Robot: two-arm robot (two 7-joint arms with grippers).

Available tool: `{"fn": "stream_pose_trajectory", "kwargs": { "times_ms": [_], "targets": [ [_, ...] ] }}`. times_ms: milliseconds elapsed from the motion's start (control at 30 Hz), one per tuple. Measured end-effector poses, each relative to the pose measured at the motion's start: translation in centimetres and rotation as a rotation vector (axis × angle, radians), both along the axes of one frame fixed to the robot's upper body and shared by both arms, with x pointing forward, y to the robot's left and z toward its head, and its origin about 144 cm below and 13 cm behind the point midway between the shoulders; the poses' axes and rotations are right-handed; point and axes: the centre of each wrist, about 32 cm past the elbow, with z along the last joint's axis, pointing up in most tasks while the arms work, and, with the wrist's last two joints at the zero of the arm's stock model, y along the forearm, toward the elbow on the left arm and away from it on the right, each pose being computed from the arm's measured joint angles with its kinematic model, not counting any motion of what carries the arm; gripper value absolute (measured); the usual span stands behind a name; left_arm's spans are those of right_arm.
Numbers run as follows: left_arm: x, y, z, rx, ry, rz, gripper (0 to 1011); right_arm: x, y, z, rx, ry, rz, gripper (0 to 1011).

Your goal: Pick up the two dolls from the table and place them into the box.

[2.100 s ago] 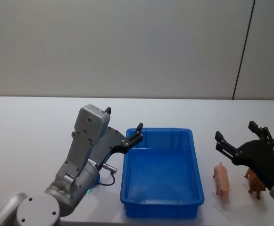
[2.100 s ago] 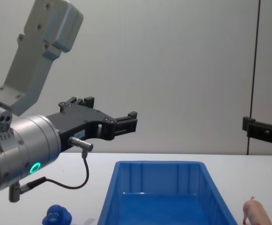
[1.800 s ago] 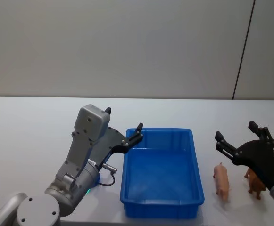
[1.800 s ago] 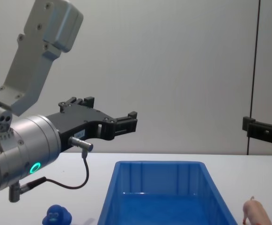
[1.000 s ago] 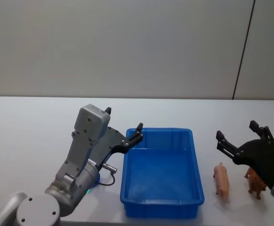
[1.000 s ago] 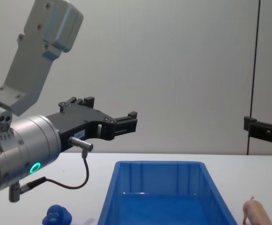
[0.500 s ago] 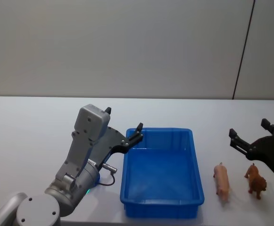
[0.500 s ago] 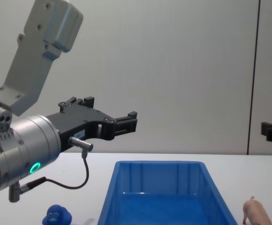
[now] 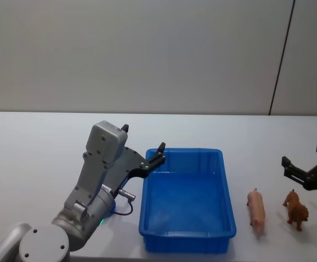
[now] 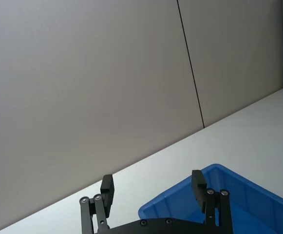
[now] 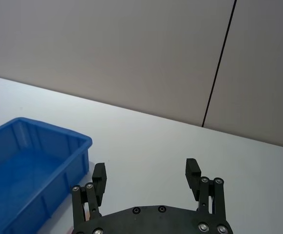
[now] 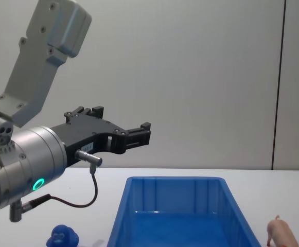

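Left gripper spread empty by the left rim of the box, right gripper spread empty right of the box, beyond the pig and brown doll beside it, and if I drop in crooked, I reckon a finger topples the pig.

Box bright blue, plain. Pig pale pink. Other animal reddish brown. Round figure blue. Left tool, right tool black. Desk pale grey.
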Motion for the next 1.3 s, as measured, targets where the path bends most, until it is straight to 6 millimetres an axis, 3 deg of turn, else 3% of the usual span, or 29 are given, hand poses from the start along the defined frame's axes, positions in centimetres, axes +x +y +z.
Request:
{"fn": "stream_pose_trajectory", "kwargs": {
  "times_ms": [567, 1300],
  "targets": [
    [0.0, 0.0, 0.0, 0.000, 0.000, 0.000, 1001, -0.2, -3.1, -1.1, -0.080, 0.077, 0.052, 1001],
    [0.0, 0.0, 0.0, 0.000, 0.000, 0.000, 1001, -1.1, -4.2, -2.5, -0.132, 0.150, 0.145, 1001]
  ]
}}
